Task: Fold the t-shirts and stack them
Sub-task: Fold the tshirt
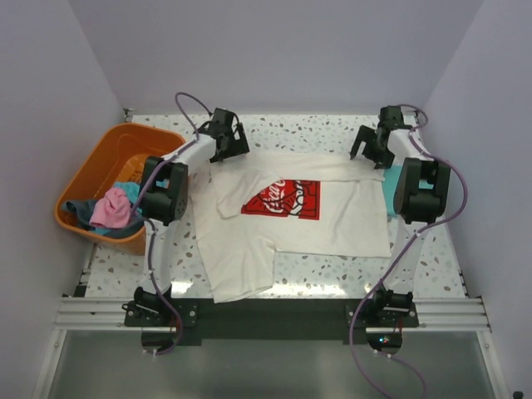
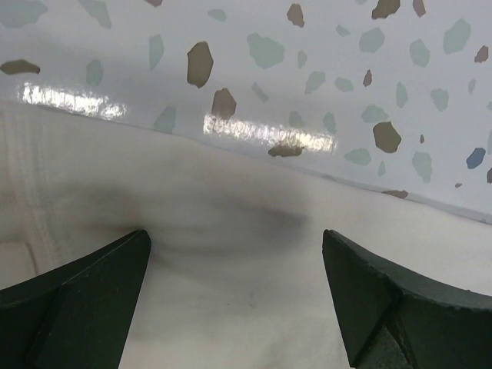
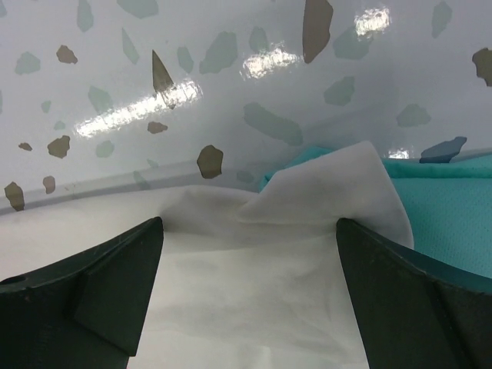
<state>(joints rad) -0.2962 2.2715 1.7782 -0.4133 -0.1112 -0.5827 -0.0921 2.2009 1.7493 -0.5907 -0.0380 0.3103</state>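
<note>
We see the cream-white t-shirt (image 1: 332,229) lying on the table (image 1: 316,129), its far side folded over toward the middle, with its red logo up. Its far right corner laps over the teal-green t-shirt (image 3: 450,207). Our left gripper (image 2: 234,254) and right gripper (image 3: 250,238) sit low over the shirt's far edge, one near each end, both with jaws wide and holding nothing.
</note>
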